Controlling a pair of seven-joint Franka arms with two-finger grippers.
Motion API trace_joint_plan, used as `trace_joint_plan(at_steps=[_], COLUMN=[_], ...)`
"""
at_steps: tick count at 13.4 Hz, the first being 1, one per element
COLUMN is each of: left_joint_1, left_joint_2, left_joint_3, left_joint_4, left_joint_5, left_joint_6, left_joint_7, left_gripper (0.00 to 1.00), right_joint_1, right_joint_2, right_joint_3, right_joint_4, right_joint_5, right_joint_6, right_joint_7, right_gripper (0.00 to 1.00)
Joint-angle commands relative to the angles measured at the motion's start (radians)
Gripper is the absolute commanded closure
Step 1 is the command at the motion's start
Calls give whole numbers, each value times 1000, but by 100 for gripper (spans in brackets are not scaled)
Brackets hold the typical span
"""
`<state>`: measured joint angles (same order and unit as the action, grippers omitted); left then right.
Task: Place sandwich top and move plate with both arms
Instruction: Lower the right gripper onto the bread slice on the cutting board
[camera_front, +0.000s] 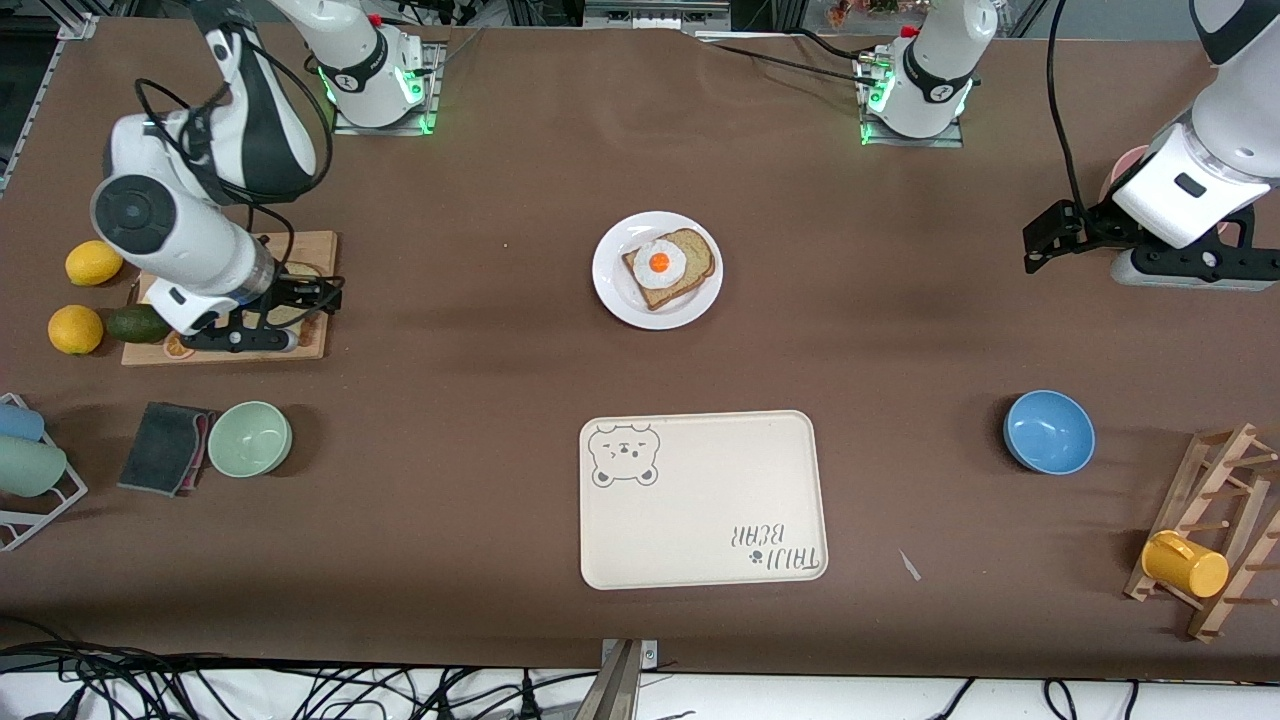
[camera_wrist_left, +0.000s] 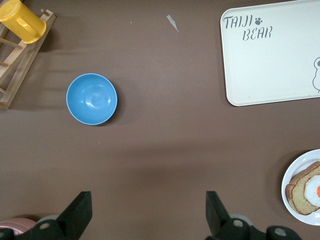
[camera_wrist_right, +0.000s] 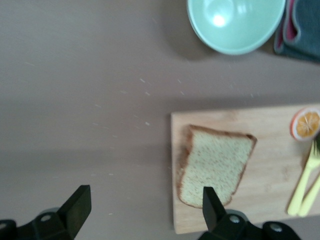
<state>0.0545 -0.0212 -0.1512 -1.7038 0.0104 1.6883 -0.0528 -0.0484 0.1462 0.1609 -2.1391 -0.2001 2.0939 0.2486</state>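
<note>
Even, fairly bright overhead light falls on the brown tabletop (camera_front: 450, 330), with soft shadows beside the bowls and under the arms. The white plate (camera_front: 612, 290) and blue bowl (camera_wrist_left: 92, 98) carry small glossy highlights. The right wrist view is blurred throughout; the other two are sharp.

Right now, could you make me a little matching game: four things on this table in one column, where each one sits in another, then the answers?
Things:
1. sandwich top
2. fried egg
3. yellow cup
4. right claw

Places:
A. on the bread on the plate
B. on the wooden rack
C. open over the cutting board's edge
D. flat on the cutting board

Pairs: 1-D, 2-A, 3-B, 4-C
</note>
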Motion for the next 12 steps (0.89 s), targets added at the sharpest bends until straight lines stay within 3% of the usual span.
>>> trace_joint_plan(at_steps=[1, 4, 6, 10, 12], left_joint_1=[7, 7, 10, 7, 5], left_joint_2=[7, 7, 7, 7, 9], left_joint_3=[-10, -10, -10, -10, -10], left_joint_4=[26, 30, 30, 30, 30], left_joint_5=[22, 19, 19, 19, 19], left_joint_6=[-16, -16, -16, -16, -16], left_joint_7=[13, 10, 11, 8, 8], left_gripper=[0, 0, 0, 0, 0], right_joint_1=[-5, -4, -5, -4, 13], right_joint_2=[51, 61, 59, 104, 144], right_joint_3=[-32, -76, -96, -123, -123], right_joint_4=[-22, -126, -207, -212, -205], right_joint_5=[-82, -90, -94, -98, -136], right_joint_6=[27, 176, 272, 324, 324], right_joint_7=[104, 165, 218, 227, 279], right_gripper=[1, 5, 13, 29, 32])
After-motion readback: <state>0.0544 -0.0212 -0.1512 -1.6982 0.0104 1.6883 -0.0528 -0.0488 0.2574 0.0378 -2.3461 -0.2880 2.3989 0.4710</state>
